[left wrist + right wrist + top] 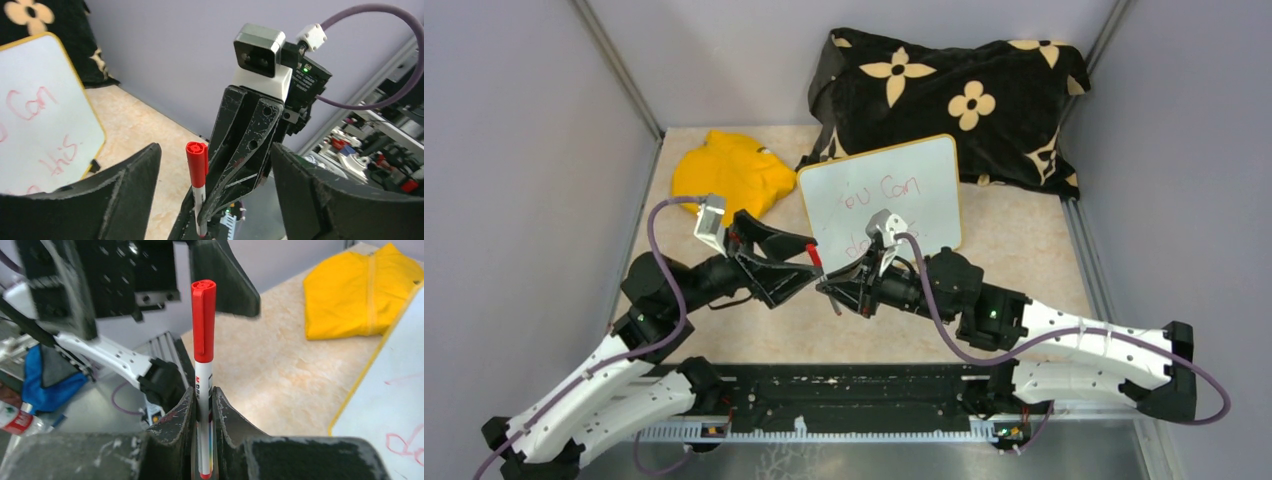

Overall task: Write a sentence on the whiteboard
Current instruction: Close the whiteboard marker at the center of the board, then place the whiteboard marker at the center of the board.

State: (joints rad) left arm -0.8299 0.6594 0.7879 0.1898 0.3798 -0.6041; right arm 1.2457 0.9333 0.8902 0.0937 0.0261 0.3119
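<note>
Capped marker (pixel 203 320) in right end effector (pixel 203 396)

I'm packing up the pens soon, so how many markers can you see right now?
1. The red-capped marker is gripped in the right hand, cap sticking out, just in front of the whiteboard and beside the open left hand. Another could be hidden under the arms.

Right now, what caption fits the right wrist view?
Right end effector gripping a capped red marker, yellow cloth and whiteboard beyond.

The black right gripper (pixel 202 401) holds a red-capped white marker (pixel 203 340); beyond it are the yellow-rimmed white whiteboard (pixel 929 165), its red sentence (pixel 879 195) and a yellow cloth (pixel 734 175).
</note>
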